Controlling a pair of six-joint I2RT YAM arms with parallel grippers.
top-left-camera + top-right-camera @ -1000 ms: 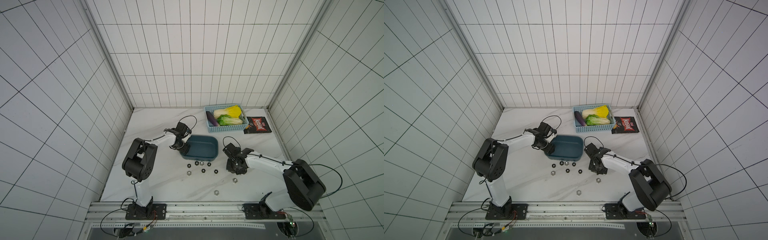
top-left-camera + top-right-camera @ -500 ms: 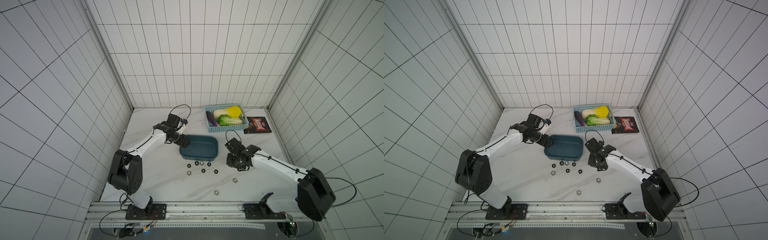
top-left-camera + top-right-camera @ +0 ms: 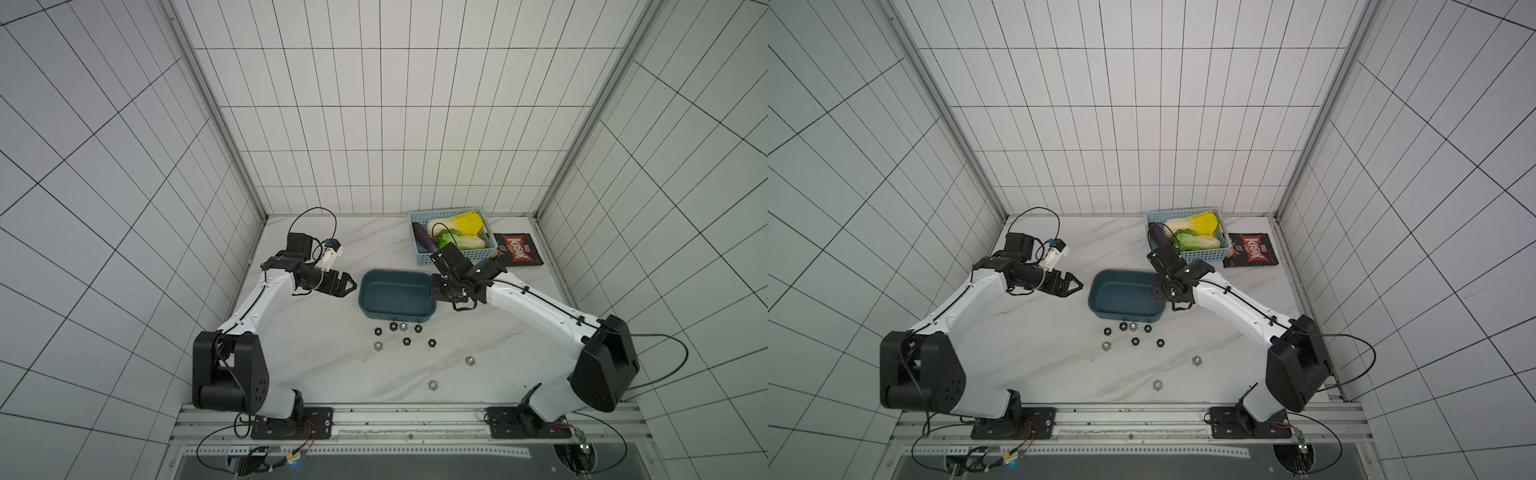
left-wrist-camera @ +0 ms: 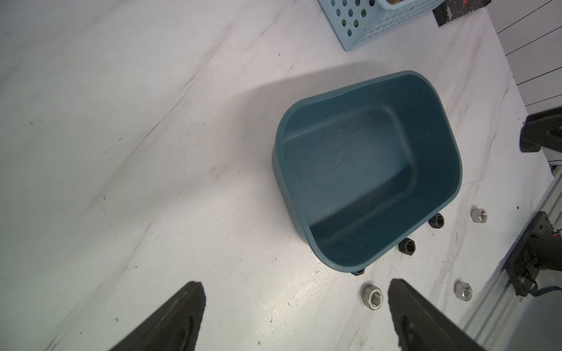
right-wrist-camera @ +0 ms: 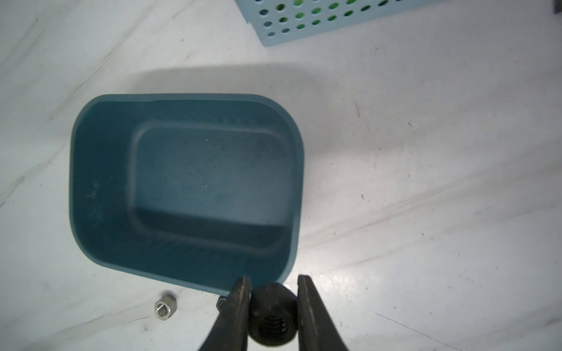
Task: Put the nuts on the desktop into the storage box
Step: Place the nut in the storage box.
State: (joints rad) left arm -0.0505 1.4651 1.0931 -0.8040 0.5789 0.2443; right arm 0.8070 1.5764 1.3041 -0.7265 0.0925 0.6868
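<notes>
Right claw (image 5: 273,281) pinching black nut (image 5: 272,317), hanging at rim of storage box (image 5: 91,182); box hollow lying just ahead. Left claw (image 4: 295,285) gaping wide, holding nothing.

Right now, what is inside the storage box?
Nothing is inside: the storage box shows a bare floor in both wrist views. The right gripper, holding a black nut, covers only one rim corner.

Both top views high up, looking down on whole desktop (image 3: 332,365). Wrist views close, tilted down, sharing box (image 5: 100,182).
</notes>
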